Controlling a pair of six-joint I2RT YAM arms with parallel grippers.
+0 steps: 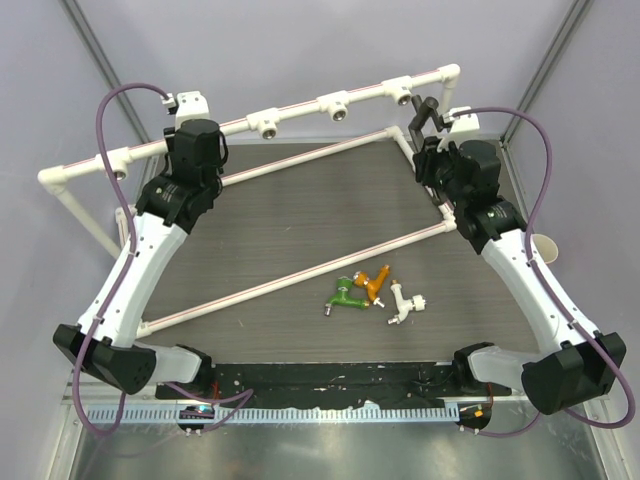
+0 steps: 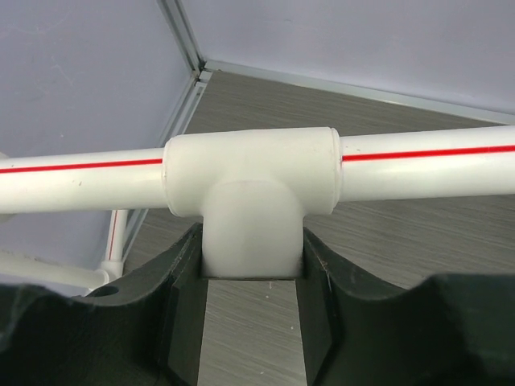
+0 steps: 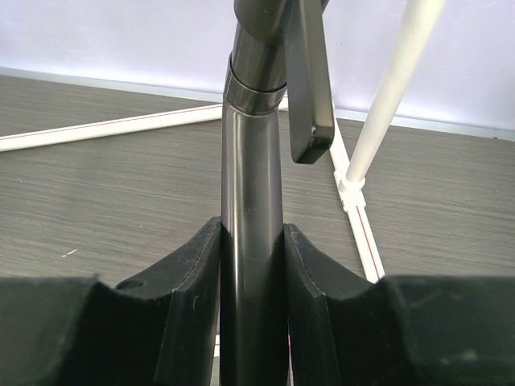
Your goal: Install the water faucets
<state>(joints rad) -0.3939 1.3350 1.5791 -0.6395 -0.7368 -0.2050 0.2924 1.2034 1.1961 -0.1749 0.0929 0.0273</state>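
My right gripper [image 1: 434, 143] is shut on the black faucet [image 1: 425, 112] and holds it upright just right of the rightmost tee socket [image 1: 403, 94] of the white pipe frame. In the right wrist view the dark tube [image 3: 252, 161] runs up between the fingers [image 3: 193, 273], and its crosswise handle [image 3: 310, 96] hangs at the top. My left gripper [image 1: 192, 138] is shut on a tee socket [image 2: 252, 201] at the left of the frame's upper rail. The green [image 1: 345, 293], orange [image 1: 377, 283] and white [image 1: 403, 303] faucets lie together on the table at front centre.
The pipe frame's upper rail [image 1: 300, 112] carries two more tee sockets [image 1: 268, 122] in the middle. Lower frame pipes [image 1: 300, 270] cross the grey table diagonally. A white cup [image 1: 545, 247] sits at the right edge. Walls close in behind.
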